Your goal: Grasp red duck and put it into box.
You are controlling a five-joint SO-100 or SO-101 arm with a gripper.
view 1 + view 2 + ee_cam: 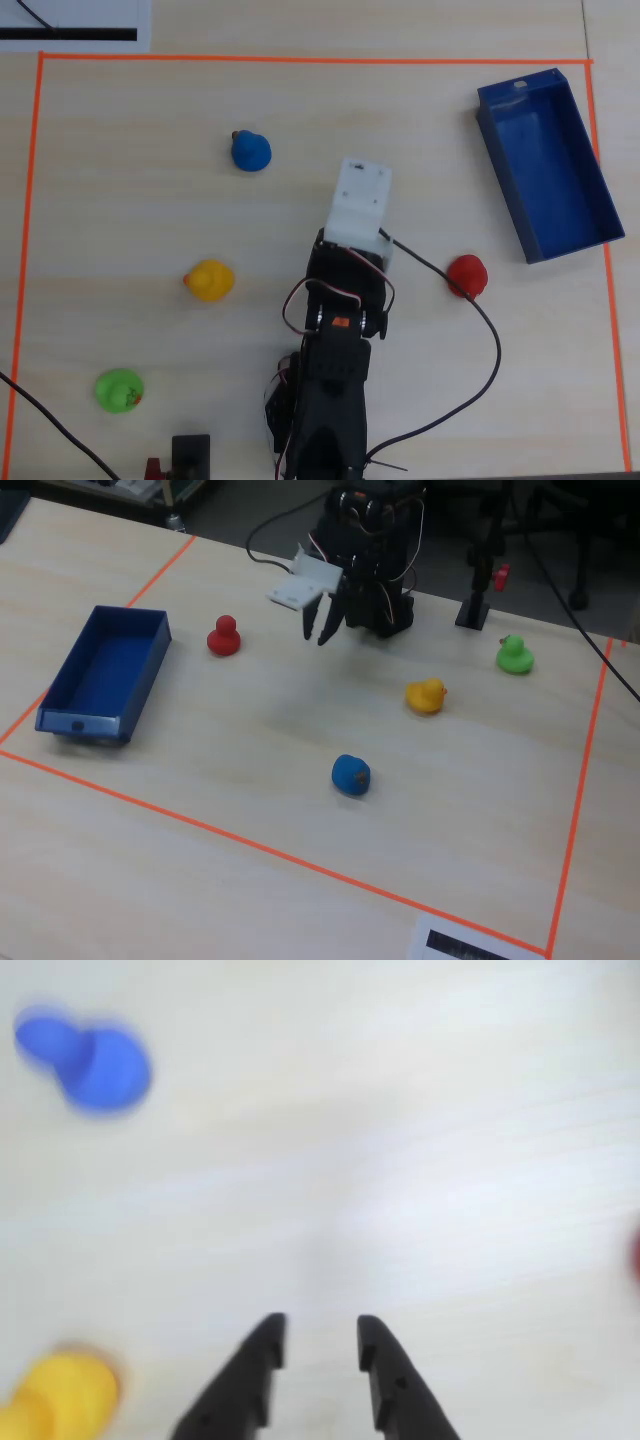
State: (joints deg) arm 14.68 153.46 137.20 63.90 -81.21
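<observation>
The red duck (466, 274) stands on the table, right of the arm in the overhead view and left of it in the fixed view (223, 637). In the wrist view only a red sliver (636, 1255) shows at the right edge. The box (548, 165), a long dark blue tray, lies beyond the duck at the table's corner (105, 675) with nothing in it. My gripper (320, 1335) hangs above bare table, open, nothing between its black fingers (322, 615). It is well apart from the red duck. From overhead a white wrist mount (360, 200) hides the fingers.
A blue duck (250, 151), a yellow duck (209, 280) and a green duck (119, 390) stand on the other side of the arm. Orange tape (300, 58) frames the work area. A black cable (488, 340) curls past the red duck.
</observation>
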